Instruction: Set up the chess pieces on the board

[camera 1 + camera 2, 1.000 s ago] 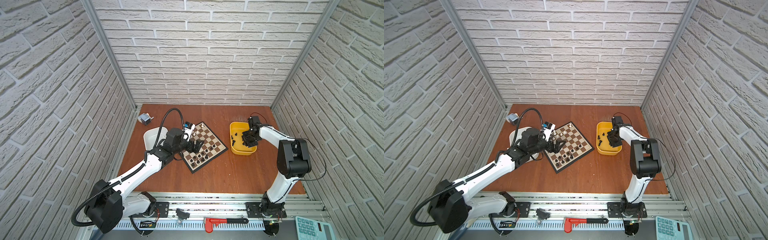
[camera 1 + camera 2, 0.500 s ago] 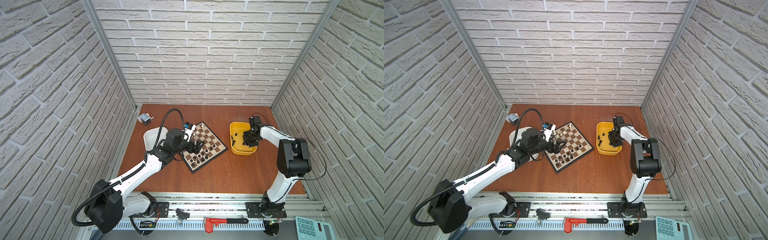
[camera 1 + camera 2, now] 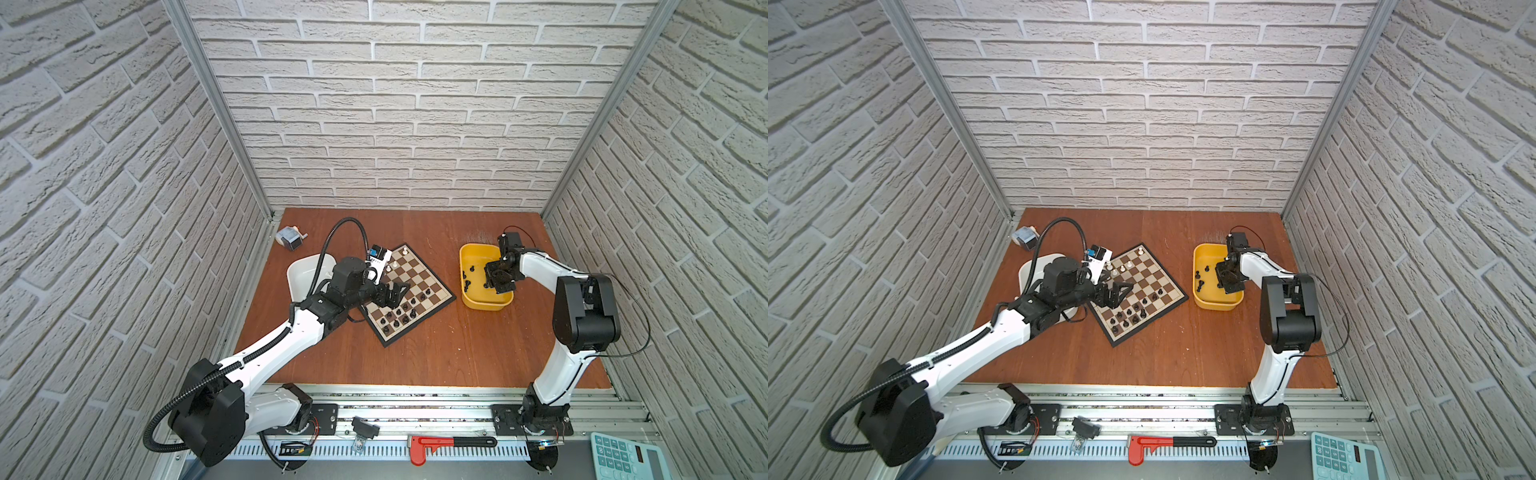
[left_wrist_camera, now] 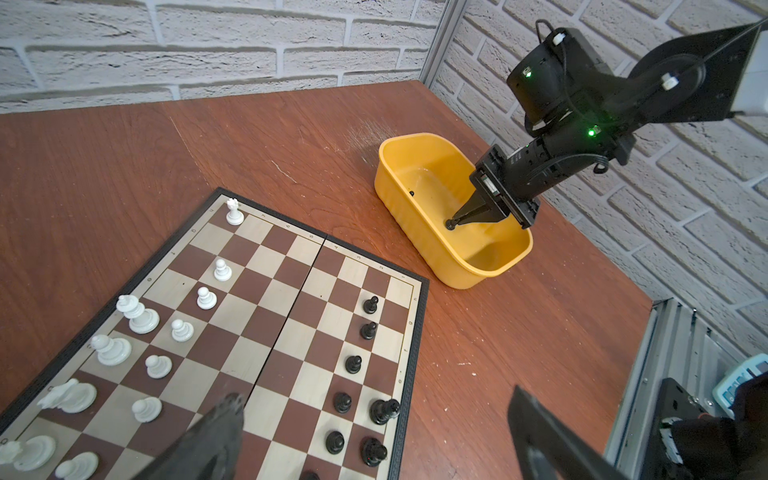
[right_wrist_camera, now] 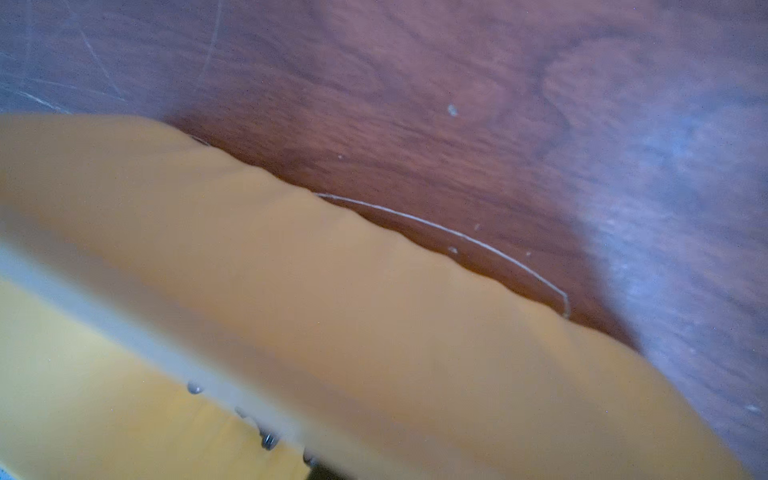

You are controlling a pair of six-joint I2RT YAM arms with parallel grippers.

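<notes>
A: Where did the board (image 3: 424, 277) sit?

B: On the brown surface (image 3: 436, 357), turned cornerwise, between a white tub (image 3: 305, 266) and a yellow tub (image 3: 487, 306). Only the top views took in the white tub.

A: And the chess pieces (image 4: 206, 298)?

B: White pieces (image 4: 137, 318) stood in two lines along one edge and black pieces (image 4: 369, 306) along the opposite edge. The left wrist view gave them plainly. From above, the left arm (image 3: 291, 336) covered most of the white ones. Both top views showed a few loose black pieces (image 3: 467, 285) inside the yellow tub.

A: End effectors?

B: Left end effector (image 3: 400, 292) was spread wide above the board, with nothing between its fingers (image 4: 220, 432). Right end effector (image 4: 451, 223) was down inside the yellow tub, pinched closed. The left wrist view showed a small dark knob at its tips. I couldn't tell whether that was a piece. From above, its own body hid the tips. The right wrist view gave a blurred yellow wall, wood grain and a few small dark pieces inside the tub.
</notes>
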